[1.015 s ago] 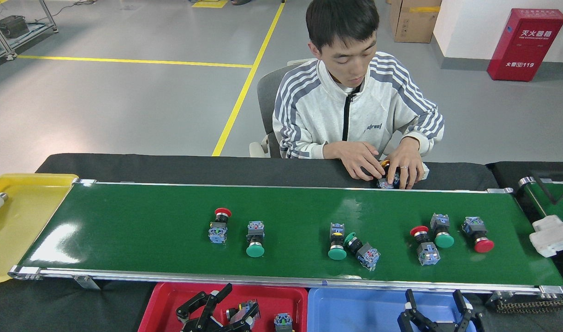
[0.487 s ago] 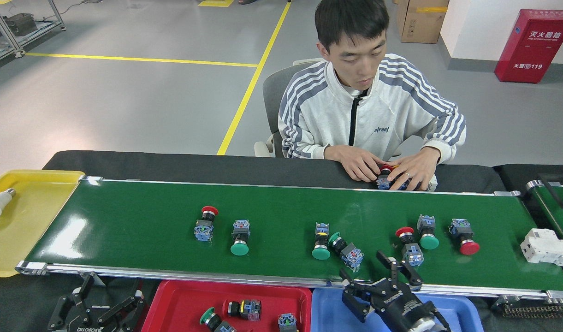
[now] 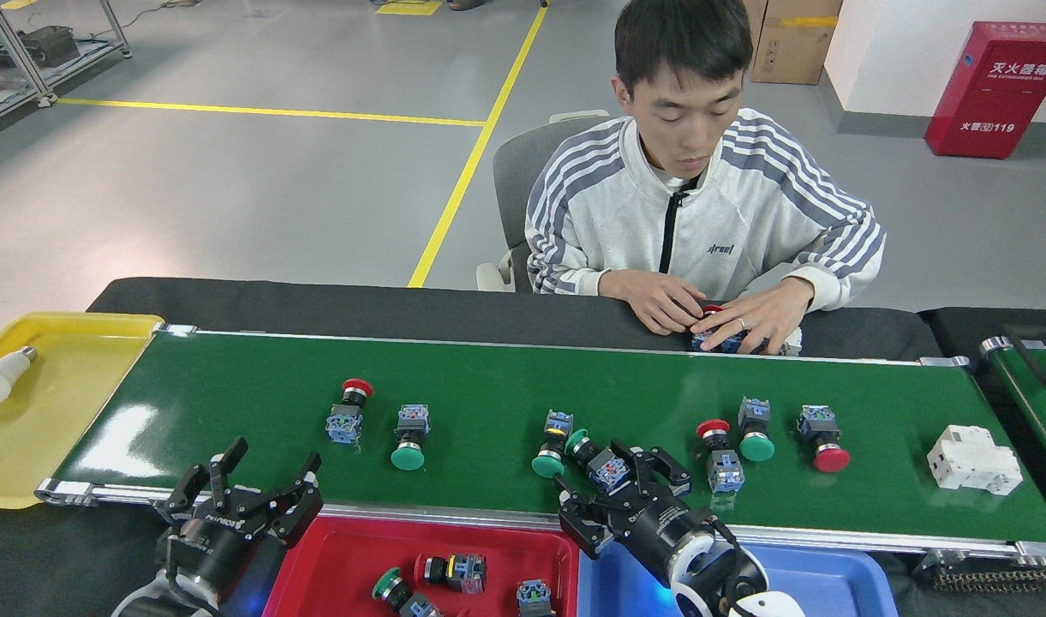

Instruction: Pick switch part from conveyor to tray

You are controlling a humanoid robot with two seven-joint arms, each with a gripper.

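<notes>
Head view: seven switch parts on conveyor; left gripper's fingers spread, right gripper's closing.

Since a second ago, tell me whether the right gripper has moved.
Yes. The right gripper has come up from over the blue tray, across the conveyor frame, to the green-capped switch part on the belt.

Bare conveyor left; switch parts spread left and right of centre.
</notes>
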